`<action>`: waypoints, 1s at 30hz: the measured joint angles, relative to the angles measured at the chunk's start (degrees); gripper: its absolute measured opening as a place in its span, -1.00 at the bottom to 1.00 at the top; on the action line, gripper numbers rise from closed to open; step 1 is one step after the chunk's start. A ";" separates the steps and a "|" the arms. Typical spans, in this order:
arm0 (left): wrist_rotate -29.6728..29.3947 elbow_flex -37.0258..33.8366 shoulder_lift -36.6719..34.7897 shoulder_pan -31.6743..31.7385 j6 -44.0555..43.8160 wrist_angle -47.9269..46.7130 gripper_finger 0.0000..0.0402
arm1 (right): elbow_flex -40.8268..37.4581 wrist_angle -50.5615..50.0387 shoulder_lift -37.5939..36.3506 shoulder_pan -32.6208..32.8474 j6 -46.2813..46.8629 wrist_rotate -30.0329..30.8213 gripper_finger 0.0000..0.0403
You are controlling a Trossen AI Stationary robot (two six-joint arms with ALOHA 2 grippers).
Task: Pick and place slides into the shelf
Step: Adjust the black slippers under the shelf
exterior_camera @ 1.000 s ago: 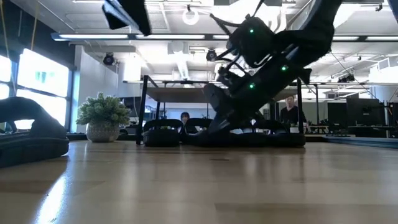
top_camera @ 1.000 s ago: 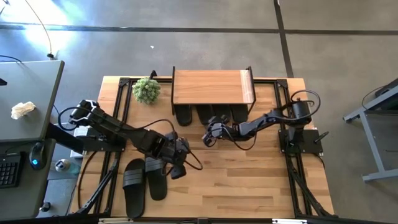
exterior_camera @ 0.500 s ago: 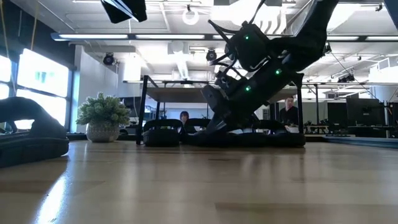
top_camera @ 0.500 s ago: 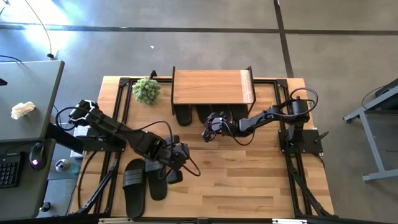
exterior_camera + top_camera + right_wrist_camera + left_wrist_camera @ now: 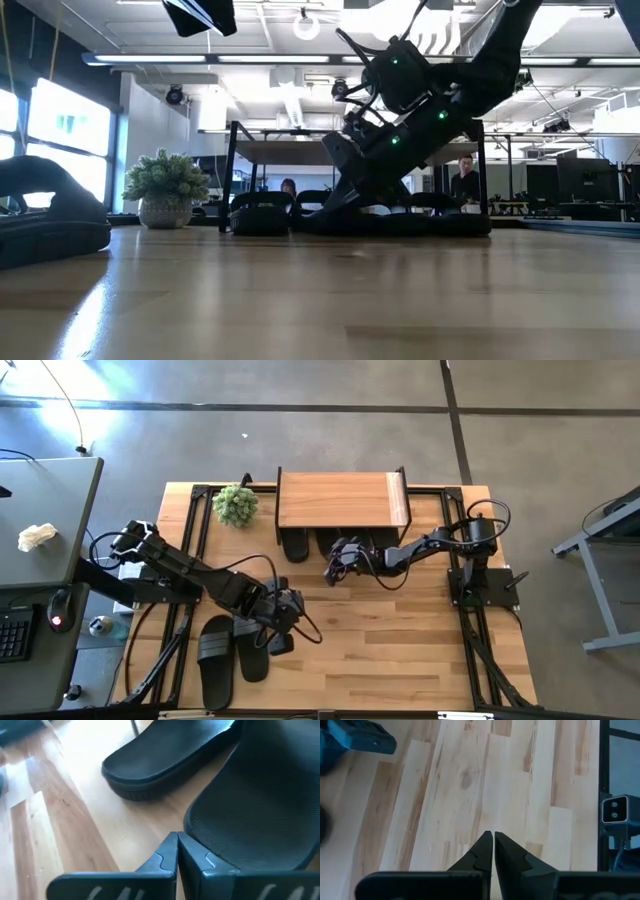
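Right gripper (image 5: pixel 333 563), fingers pressed together on nothing, noses against the heel of one of the slides (image 5: pixel 260 805) under the shelf (image 5: pixel 340 499). We note the left gripper (image 5: pixel 287 622) likewise closed, empty, beside two slides (image 5: pixel 216 655) near the table's (image 5: pixel 400 650) front-left.

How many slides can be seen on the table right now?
6 visible: four heels poke out under the shelf at; two lie near the left claw at. Others may be hidden.

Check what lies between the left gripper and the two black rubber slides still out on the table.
High view: nothing. The left gripper, shut, hangs right beside the two black rubber slides, with only bare wooden tabletop around.
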 joint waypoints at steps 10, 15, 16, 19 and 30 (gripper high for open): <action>-6.20 0.00 0.00 0.00 -1.06 -2.29 -0.96 | 0.00 4.02 -1.37 0.95 -2.14 -7.21 -1.00; -10.53 -0.18 0.00 1.67 -1.94 -4.43 -0.96 | -0.02 0.25 -6.68 2.23 -9.30 -7.28 -1.00; -10.43 -0.78 0.00 2.63 -2.18 -4.28 -0.96 | -0.02 -1.67 -8.35 2.44 -10.76 -7.10 -1.00; -8.39 -4.20 0.07 5.89 -2.11 -3.57 -0.96 | -0.02 -8.11 -13.77 3.16 -14.22 -5.53 -1.00; -5.19 -20.99 0.11 16.23 3.08 16.22 -0.96 | -0.25 -30.41 -30.38 7.35 -16.52 0.34 -1.00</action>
